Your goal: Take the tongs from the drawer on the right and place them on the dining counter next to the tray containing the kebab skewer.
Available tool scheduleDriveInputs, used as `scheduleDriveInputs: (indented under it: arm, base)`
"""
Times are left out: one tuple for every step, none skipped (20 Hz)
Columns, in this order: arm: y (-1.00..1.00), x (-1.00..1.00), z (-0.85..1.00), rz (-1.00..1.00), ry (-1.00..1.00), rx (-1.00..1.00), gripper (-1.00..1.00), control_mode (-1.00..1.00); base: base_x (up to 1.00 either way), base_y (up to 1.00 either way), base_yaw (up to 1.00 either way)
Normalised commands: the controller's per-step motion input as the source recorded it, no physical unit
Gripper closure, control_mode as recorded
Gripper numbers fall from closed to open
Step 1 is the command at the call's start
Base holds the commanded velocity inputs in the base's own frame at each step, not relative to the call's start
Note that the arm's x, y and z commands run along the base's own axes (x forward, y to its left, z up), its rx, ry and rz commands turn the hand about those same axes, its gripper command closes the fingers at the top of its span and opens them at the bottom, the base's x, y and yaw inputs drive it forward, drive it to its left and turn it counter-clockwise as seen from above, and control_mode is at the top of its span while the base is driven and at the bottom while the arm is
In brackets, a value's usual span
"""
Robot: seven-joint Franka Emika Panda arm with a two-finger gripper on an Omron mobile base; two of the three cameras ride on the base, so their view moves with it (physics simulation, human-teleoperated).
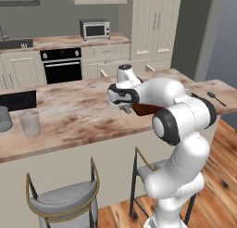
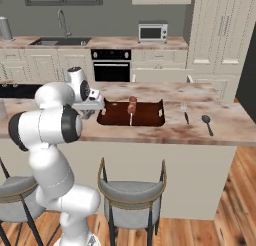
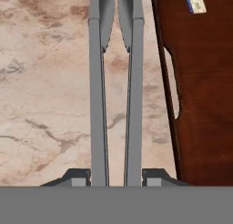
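Grey tongs (image 3: 116, 95) are clamped between the gripper (image 3: 116, 178) fingers, both arms squeezed nearly together and pointing away over the dining counter (image 3: 45, 91). They are held just beside the short rim of the tray (image 2: 150, 117), at the counter's near edge. A kebab skewer (image 2: 132, 107) lies in the tray.
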Motion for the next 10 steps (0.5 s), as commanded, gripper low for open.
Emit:
scheduleDriveInputs:
  arm:
    - [0.00, 0.24, -0.18, 0.00, -0.03, 0.00, 1.00, -1.00]
    - [0.00, 0.18, -0.21, 0.00, -0.01, 0.00, 1.00, -1.00]
    - [0.00, 0.12, -0.23, 0.00, -0.01, 0.00, 1.00, -1.00]
    - [0.00, 0.08, -0.26, 0.00, 0.00, 0.00, 1.00, -1.00]
    - [0.00, 0.04, -0.28, 0.00, 0.00, 0.00, 1.00, -1.00]
    - [0.00, 0.00, -0.29, 0.00, 0.00, 0.00, 1.00, -1.00]
    - [0.01, 0.00, -0.30, 0.00, 0.00, 0.00, 1.00, -1.00]
    - [0.01, 0.00, -0.30, 0.00, 0.00, 0.00, 1.00, -1.00]
    - [0.01, 0.00, -0.28, 0.00, -0.03, 0.00, 1.00, -1.00]
    - [0.01, 0.00, -0.25, 0.00, -0.05, 0.00, 1.00, -1.00]
  base:
    - [0.00, 0.00, 0.00]
    - [0.00, 0.00, 0.00]
    - [0.00, 0.00, 0.00]
    - [0.00, 0.00, 0.00]
    - [0.00, 0.00, 0.00]
    - [0.00, 0.00, 0.00]
    - [0.00, 0.00, 0.00]
    - [0.00, 0.00, 0.00]
    - [0.00, 0.00, 0.00]
    - [0.00, 0.00, 0.00]
